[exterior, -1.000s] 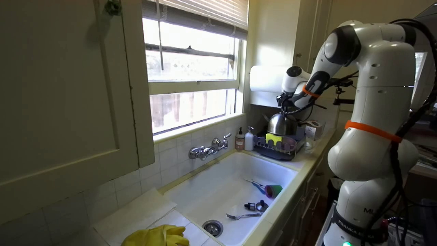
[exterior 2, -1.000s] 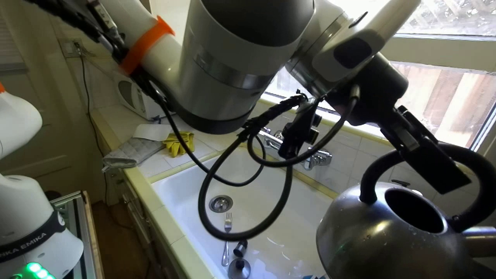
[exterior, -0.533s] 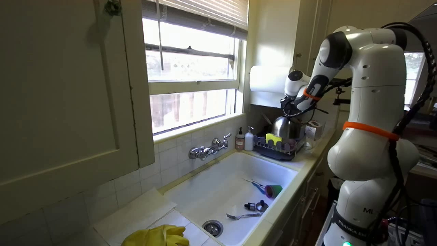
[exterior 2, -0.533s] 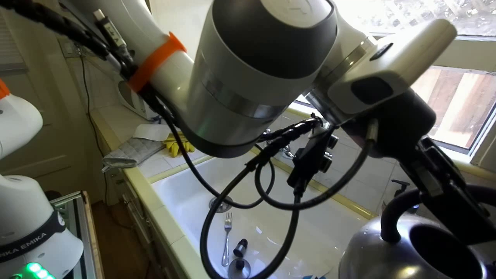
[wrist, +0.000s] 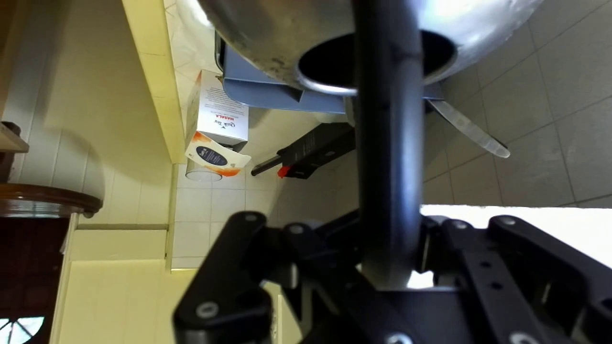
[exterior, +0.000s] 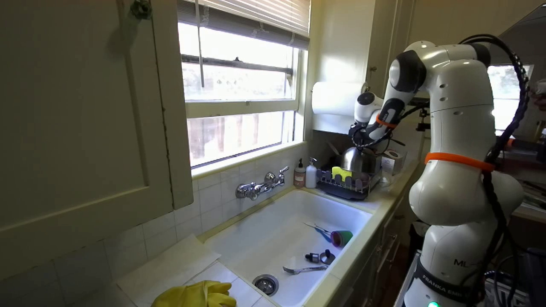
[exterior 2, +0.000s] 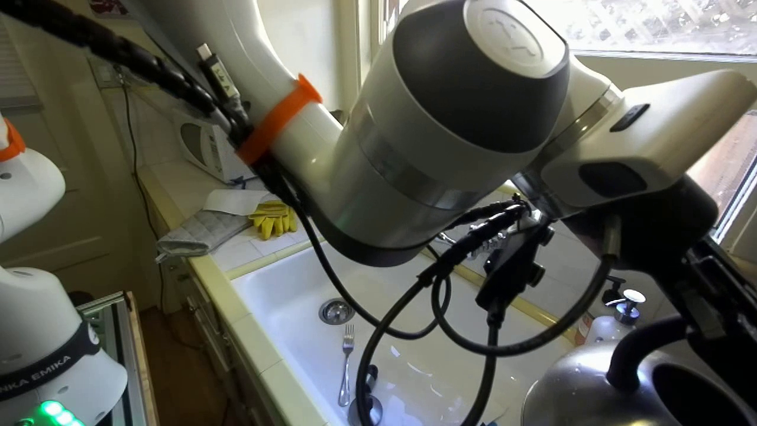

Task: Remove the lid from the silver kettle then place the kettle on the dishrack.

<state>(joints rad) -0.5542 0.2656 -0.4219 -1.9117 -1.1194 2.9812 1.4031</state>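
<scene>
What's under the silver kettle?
In an exterior view, the dishrack, with a yellow item at its near side. The kettle hides part of the dishrack's interior; whether they touch, I can't tell.

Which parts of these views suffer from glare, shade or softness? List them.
In an exterior view, the window is largely washed out and the near cabinet door lies in shade; in an exterior view, glints mark the sink; in the wrist view, the silver kettle catches a sheen, and its handle, close to the lens, looks soft, while lettering on the tea box is legible.
</scene>
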